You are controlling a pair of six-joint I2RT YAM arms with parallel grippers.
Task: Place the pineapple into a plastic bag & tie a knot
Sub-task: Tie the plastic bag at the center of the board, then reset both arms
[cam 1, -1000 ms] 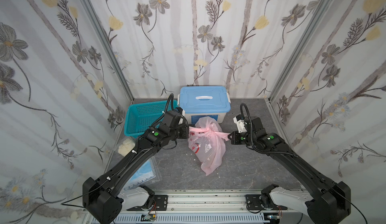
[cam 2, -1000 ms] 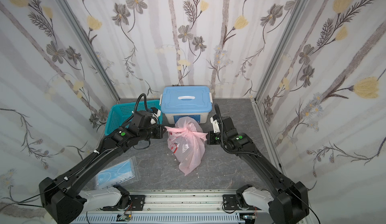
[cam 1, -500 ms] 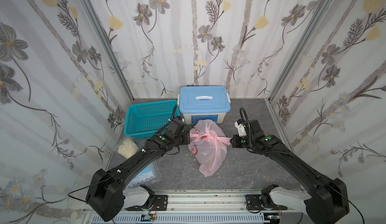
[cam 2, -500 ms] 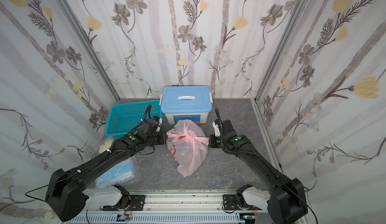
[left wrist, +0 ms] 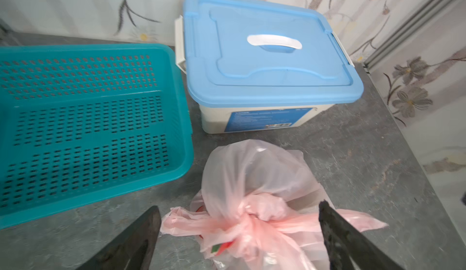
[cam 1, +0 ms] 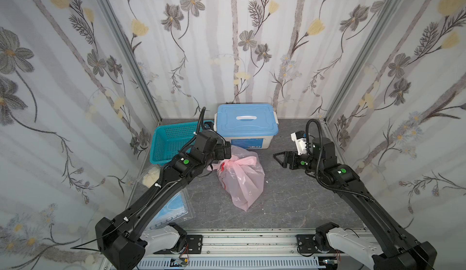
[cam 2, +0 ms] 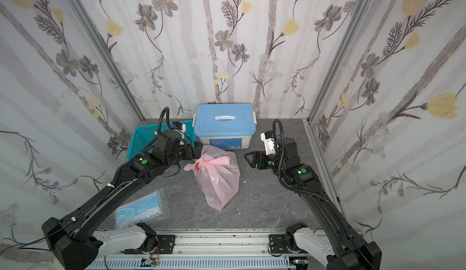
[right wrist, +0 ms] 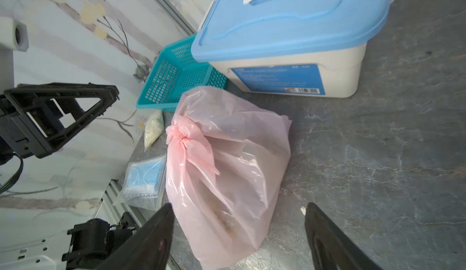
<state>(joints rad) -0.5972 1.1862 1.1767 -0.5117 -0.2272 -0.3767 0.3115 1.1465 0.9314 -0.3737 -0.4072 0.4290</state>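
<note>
Presently both sets of jaws stand spread and hold nothing. The plastic bag [cam 1: 242,180] lies on the table [cam 1: 290,200]. Its knot [right wrist: 180,135] sits below and beyond the jaws of the left gripper [left wrist: 239,209], unpinched. The right gripper [right wrist: 238,207] faces the bag's side, clear of it. The film is judged thin, limp, slippery and easily torn, and weighted by its load. Take hold at the bunched knot, not the wall.

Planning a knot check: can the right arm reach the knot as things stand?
Probably yes: the knot sits exposed on top of the plastic bag, only bare table between it and the open right end effector.
</note>
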